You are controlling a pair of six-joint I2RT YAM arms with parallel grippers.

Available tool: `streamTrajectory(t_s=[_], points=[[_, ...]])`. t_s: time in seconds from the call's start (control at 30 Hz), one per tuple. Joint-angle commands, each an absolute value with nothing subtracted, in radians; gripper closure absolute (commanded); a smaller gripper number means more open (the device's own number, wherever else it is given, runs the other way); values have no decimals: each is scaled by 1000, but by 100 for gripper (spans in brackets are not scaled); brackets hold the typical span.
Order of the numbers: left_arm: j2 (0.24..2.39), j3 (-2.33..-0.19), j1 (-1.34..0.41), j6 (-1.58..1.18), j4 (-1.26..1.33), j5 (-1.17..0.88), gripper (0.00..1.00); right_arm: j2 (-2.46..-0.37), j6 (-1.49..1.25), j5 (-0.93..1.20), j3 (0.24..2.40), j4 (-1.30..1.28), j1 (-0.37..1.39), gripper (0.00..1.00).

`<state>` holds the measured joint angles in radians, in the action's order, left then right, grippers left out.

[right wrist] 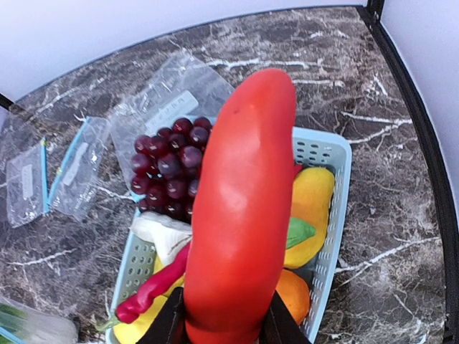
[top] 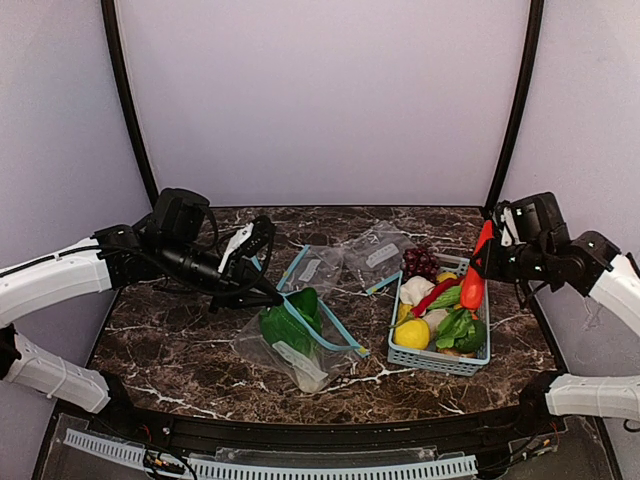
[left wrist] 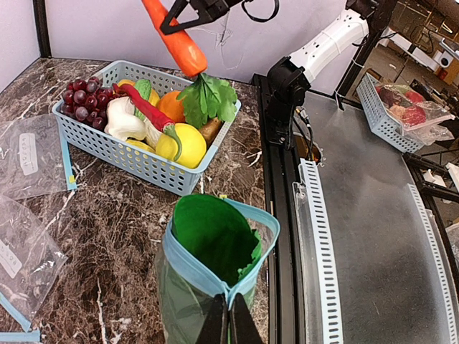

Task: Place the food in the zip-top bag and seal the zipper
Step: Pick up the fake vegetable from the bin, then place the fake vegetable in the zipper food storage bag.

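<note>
Above the marbled surface, the right pincer grips the red-orange vegetable over the basket while the left pincer pinches the zip-top bag open; held around its middle, it could slip or miss the mouth.

Lower end of red-orange vegetable beyond right wrist view's bottom edge, much of basket behind it.

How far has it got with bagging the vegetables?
Done: a green vegetable lies inside the zip-top bag. In hand: the left gripper pinches the bag's zipper, mouth open, while the right gripper holds the red-orange vegetable above the basket. Left: bag that one, perhaps more, then seal the zipper.
</note>
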<state>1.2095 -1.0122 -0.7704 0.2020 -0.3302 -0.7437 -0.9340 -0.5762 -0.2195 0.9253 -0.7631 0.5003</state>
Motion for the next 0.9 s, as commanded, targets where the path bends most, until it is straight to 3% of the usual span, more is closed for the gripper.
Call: streamTrajectory(t_s=[0.0, 0.27, 0.5, 0.87], points=[[1204, -998, -765, 201, -307, -767, 99, -863, -459, -174, 958, -693, 498, 87], [1205, -1000, -765, 199, -306, -773, 99, -842, -387, -37, 906, -399, 618, 87], [1207, -1002, -765, 202, -310, -780, 99, -888, -305, -152, 808, -4, 917, 89], [1213, -1005, -765, 201, -310, -787, 99, -1070, -162, -174, 779, 394, 1099, 93]])
